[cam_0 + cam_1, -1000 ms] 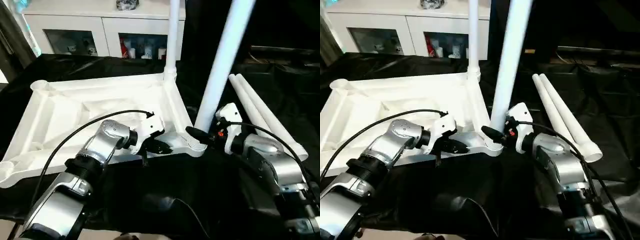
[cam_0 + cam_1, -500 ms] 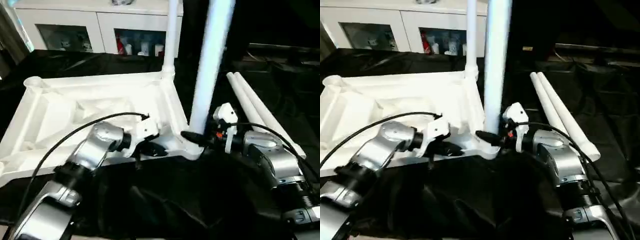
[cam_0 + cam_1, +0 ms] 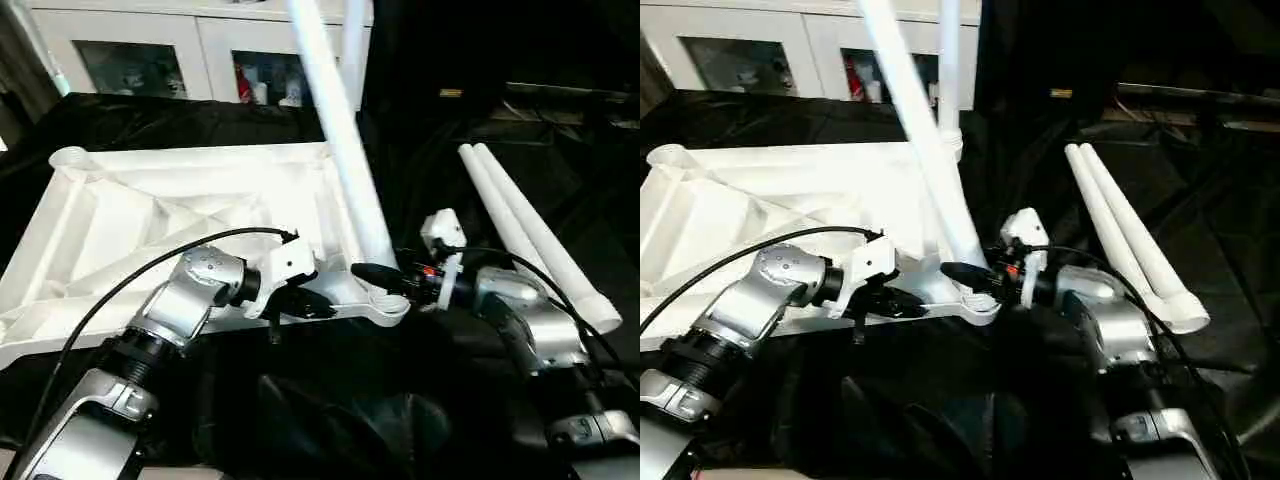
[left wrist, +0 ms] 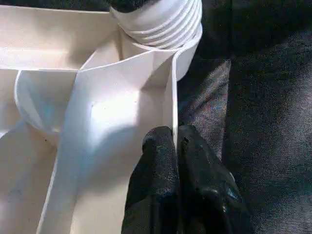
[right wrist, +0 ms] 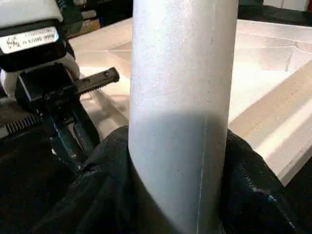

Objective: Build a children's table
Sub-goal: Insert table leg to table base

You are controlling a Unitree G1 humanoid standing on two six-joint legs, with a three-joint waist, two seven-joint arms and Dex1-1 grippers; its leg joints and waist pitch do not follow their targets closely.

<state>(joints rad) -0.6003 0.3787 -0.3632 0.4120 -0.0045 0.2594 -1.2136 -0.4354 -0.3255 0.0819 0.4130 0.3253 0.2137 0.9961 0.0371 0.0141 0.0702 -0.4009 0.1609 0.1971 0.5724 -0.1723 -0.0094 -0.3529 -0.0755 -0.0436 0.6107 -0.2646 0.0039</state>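
Note:
The white table top lies upside down on black cloth, its ribbed X-braced underside facing up. My left gripper is shut on the thin near rim wall, close to the near right corner socket. My right gripper is shut on a white leg just above its threaded end, which sits at that socket. This leg leans far away and to the left. My black fingers wrap both sides of its tube. A second leg stands upright in the far right corner.
Two loose white legs lie side by side on the black cloth to the right of my right arm. White cabinets with glass doors stand behind the work. A black cable loops over my left forearm.
The held leg has tipped from leaning right, through upright, to leaning left and away. Both grippers keep their holds. The camera has shifted a little.

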